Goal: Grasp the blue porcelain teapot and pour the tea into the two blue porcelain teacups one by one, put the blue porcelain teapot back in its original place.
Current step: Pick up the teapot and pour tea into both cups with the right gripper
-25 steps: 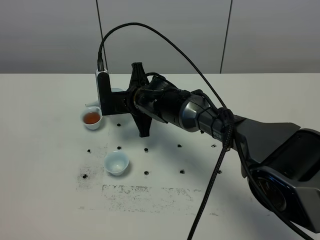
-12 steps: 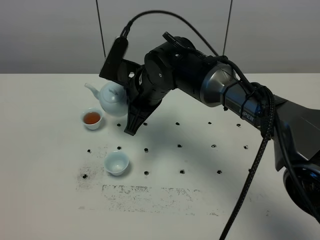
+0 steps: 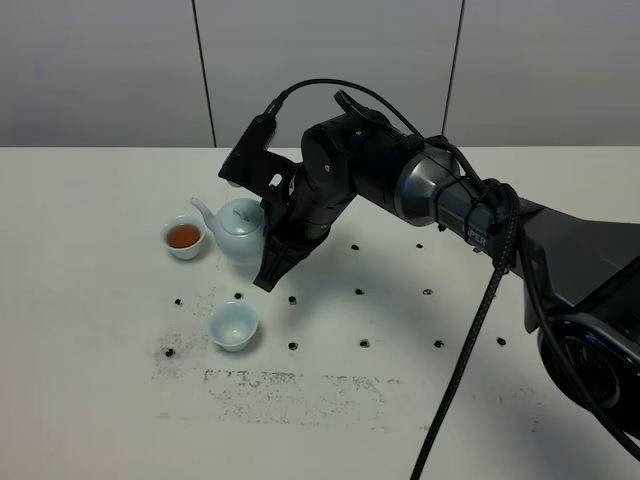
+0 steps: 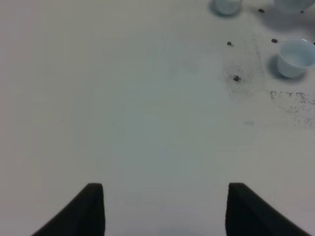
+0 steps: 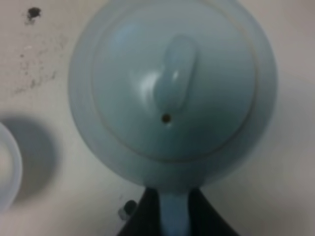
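The pale blue teapot (image 3: 238, 228) is upright, its spout pointing left, just right of the tea-filled teacup. My right gripper (image 3: 268, 240) reaches across from the right and is shut on the teapot's loop handle. The right wrist view looks down on the lid and knob (image 5: 174, 81), with my gripper (image 5: 173, 209) closed on the handle. One teacup (image 3: 184, 237) holds reddish-brown tea and stands left of the spout. The other teacup (image 3: 233, 325) is whitish inside and stands nearer the front; it also shows in the left wrist view (image 4: 294, 58). My left gripper (image 4: 165, 209) is open and empty over bare table.
The white table (image 3: 100, 300) has rows of small dark screw holes and a scuffed grey patch (image 3: 290, 385) near the front. A thick black cable (image 3: 460, 340) hangs off the right arm. A grey panelled wall stands behind the table.
The right arm has carried the teapot down and toward the front, from behind the filled cup to a spot just right of it. The cups have not moved.
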Controlling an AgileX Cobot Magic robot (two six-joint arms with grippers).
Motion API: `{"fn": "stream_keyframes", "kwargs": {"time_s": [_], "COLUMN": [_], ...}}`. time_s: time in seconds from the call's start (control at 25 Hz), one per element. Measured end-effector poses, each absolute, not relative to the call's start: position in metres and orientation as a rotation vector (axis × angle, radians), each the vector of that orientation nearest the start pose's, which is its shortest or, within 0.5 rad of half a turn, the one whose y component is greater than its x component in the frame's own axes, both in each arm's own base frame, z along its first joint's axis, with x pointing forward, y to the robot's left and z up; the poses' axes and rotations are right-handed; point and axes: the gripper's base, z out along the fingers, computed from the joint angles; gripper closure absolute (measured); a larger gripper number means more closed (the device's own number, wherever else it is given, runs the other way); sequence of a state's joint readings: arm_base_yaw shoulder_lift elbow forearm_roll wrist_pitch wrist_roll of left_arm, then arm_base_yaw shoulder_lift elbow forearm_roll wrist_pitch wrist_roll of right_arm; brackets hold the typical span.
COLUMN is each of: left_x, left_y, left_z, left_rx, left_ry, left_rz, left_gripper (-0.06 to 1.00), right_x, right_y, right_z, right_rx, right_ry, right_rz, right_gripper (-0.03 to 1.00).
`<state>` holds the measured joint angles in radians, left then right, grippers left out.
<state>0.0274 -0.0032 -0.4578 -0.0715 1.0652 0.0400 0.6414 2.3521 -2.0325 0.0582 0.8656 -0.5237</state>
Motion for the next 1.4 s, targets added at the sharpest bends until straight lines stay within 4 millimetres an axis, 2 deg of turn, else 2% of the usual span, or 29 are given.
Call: {"fn": "stream_keyframes", "kwargs": {"time_s": [0.24,0.4,0.48,0.68,0.76,0.84,1.08,1.2,1.4], "left_x": [-0.001,-0.001,-0.001,-0.001,-0.001,-0.001,-0.001,-0.001,-0.001], "left_y": [-0.006,-0.006,-0.006,-0.006,-0.006,-0.006,-0.006,-0.006,-0.006], "left_z": [0.265,0.265,0.265,0.265,0.265,0.265,0.265,0.265,0.265], "left_rx": [0.015,0.015,0.015,0.015,0.015,0.015,0.015,0.015,0.015], "left_ry": [2.086,2.086,2.086,2.086,2.086,2.086,2.086,2.086,2.086], "left_rz": [-0.045,-0.045,-0.045,-0.045,-0.045,-0.045,-0.046,-0.046,-0.046], "left_gripper": [0.44,0.44,0.44,0.44,0.44,0.44,0.44,0.44,0.44], "right_x": [0.418,0.418,0.416,0.406,0.402,0.395,0.379,0.38,0.386], "right_y": [0.309,0.309,0.308,0.3,0.298,0.292,0.272,0.264,0.257], "right_z": [0.159,0.16,0.171,0.221,0.233,0.236,0.21,0.201,0.202], "right_rx": [-1.43,-1.429,-1.427,-1.465,-1.55,-1.667,-2.071,-2.177,-2.251], "right_ry": [2.281,2.284,2.272,2.192,2.117,2.039,1.765,1.698,1.613], "right_rz": [0.109,0.108,0.103,0.071,0.039,-0.002,-0.195,-0.298,-0.461], "right_gripper": [0.93,0.93,0.93,0.93,0.93,0.93,0.93,0.93,0.93]}}
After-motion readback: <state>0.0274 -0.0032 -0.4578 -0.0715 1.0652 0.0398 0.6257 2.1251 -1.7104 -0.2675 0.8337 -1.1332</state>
